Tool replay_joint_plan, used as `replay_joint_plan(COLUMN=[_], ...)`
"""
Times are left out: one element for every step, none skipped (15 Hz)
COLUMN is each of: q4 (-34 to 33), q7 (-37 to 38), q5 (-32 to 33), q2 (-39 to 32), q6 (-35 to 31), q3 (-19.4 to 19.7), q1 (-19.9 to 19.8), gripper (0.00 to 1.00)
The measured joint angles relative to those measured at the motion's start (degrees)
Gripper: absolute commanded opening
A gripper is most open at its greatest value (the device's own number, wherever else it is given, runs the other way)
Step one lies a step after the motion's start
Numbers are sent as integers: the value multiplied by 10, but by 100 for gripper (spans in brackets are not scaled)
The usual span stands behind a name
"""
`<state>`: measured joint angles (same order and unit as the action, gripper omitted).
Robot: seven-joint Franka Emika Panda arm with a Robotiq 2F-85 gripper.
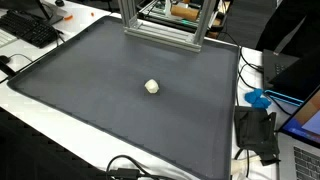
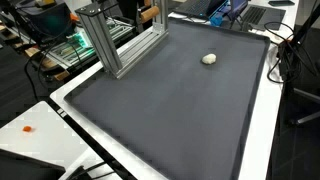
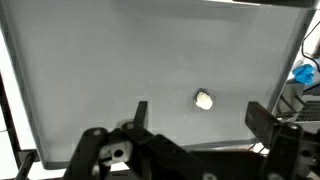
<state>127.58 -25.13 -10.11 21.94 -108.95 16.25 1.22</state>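
**White Lump on Mat, Gripper Open Above It**

A small white lump (image 1: pixel 151 86) is lying alone near the middle of a dark grey mat (image 1: pixel 80 70), as is being shown in both exterior views. In the wrist view the gripper (image 3: pixel 198 108) is being held over the mat with its fingers spread wide and nothing between them. The lump is being framed in the gap, beyond the fingertips. It is judged light, roundish and likely to roll; whether it is soft cannot be told. A hold across its widest part is judged best. A metal frame (image 2: pixel 120 45) is standing at one mat edge, well apart. A keyboard (image 1: pixel 30 28), a blue object (image 1: pixel 258 98) and cables (image 1: pixel 130 165) are lying off the mat. Nothing is standing in the way.
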Motion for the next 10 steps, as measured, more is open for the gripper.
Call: replay_joint_plan(q4=[0,0,0,0,0,0,1,4,6,10], q7=[0,0,0,0,1,3,8,14,23,35], q5=[0,0,0,0,0,0,-1,-4,-5,-6], q2=[0,0,0,0,0,0,2,4,7,12], q6=[0,0,0,0,0,0,0,3,7,10], q3=[0,0,0,-2,-7,-14,-23,-33,-46,-59], q1=[0,0,0,-2,-4,-6,-6,-5,-5,-4], gripper=[100,100,100,100,100,100,100,100,100,100])
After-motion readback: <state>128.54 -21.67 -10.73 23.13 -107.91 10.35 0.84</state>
